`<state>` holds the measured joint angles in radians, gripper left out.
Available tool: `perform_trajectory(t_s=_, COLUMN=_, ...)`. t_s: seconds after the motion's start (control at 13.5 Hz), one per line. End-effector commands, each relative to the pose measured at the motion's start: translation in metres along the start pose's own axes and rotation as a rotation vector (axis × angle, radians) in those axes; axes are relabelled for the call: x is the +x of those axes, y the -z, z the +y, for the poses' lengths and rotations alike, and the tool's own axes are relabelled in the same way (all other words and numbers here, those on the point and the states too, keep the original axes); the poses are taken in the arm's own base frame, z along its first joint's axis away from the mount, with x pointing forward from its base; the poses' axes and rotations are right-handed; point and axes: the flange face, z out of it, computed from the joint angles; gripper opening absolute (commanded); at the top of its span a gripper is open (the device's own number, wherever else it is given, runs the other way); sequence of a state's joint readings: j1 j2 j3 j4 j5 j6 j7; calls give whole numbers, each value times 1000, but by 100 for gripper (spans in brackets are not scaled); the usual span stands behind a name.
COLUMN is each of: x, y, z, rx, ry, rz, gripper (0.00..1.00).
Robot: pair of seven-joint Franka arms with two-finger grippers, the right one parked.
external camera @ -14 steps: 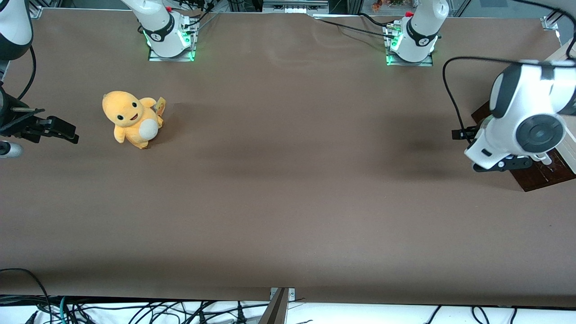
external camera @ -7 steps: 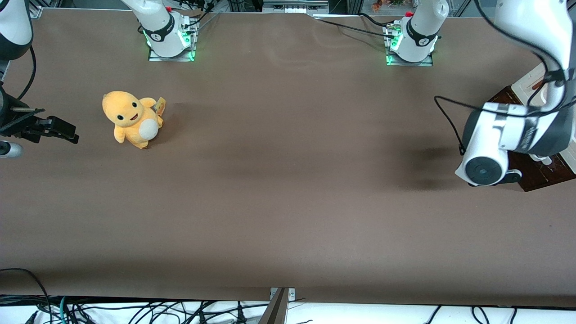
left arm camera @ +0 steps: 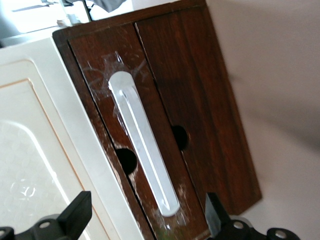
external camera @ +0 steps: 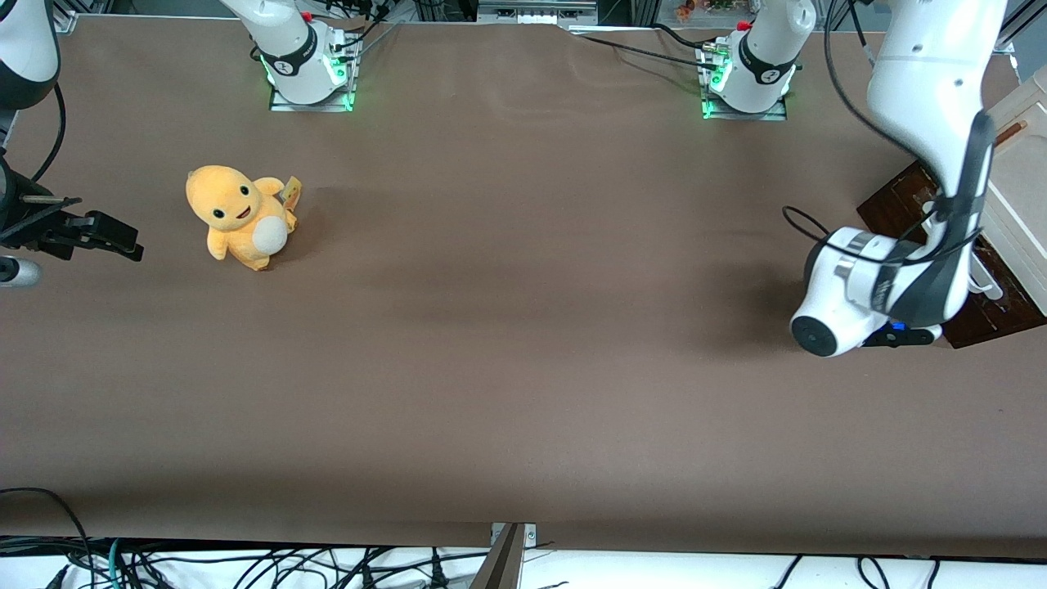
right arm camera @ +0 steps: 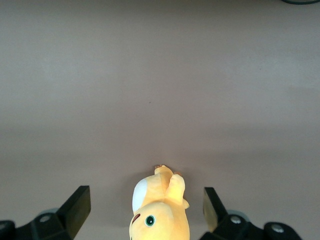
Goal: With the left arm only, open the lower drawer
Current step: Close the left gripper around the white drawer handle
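The lower drawer, a shallow piece of dark brown wood, sits at the working arm's end of the brown surface, under a cream-white cabinet panel with a thin tan inlaid line. Its front shows as two dark, glossy planks parted by a narrow seam, with pale scuffs and whitish scratches clustered around the handle. A long white bar handle with rounded ends runs lengthwise along the plank next to the cream panel. Two round dark holes flank the bar near its middle, one on each side. In the front view only a slice of the drawer shows past the arm, lying low on the surface beneath the pale cabinet.

The large white left arm with dark grey joint bands bends down over the drawer, a black cable looping beside its wrist. Its black two-finger tool hovers just in front of the handle's end, fingers spread wide to either side of the bar and gripping nothing.

Well apart, toward the parked arm's end, a yellow-orange plush toy with a white belly sits on the surface.
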<state>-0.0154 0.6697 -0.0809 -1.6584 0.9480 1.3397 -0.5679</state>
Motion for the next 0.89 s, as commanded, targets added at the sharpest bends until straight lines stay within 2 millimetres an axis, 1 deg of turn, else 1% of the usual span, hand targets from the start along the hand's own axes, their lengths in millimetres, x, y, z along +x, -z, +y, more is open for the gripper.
perform_trajectory(t_s=0.0, x=13, y=-17, z=15, rx=114, ry=32, rz=3, gripper=100)
perform_trajectory(t_s=0.15, x=22, y=-30, z=21, rx=176, ry=38, rz=15, gripper=100)
perform_trajectory(t_s=0.22, x=27, y=-41, z=23, rx=204, ry=39, rz=11, gripper=100)
perform_trajectory(t_s=0.37, x=34, y=-52, z=29, rx=249, ry=38, rz=16, gripper=100)
perform_trajectory(t_s=0.59, x=42, y=-70, z=28, rx=283, ry=46, rz=11, gripper=99)
perform_trajectory(t_s=0.67, x=45, y=-75, z=25, rx=287, ry=50, rz=7, gripper=94)
perform_trajectory(t_s=0.74, x=46, y=-76, z=25, rx=290, ry=49, rz=9, gripper=88)
perform_trajectory(t_s=0.81, x=47, y=-76, z=26, rx=289, ry=50, rz=11, gripper=72)
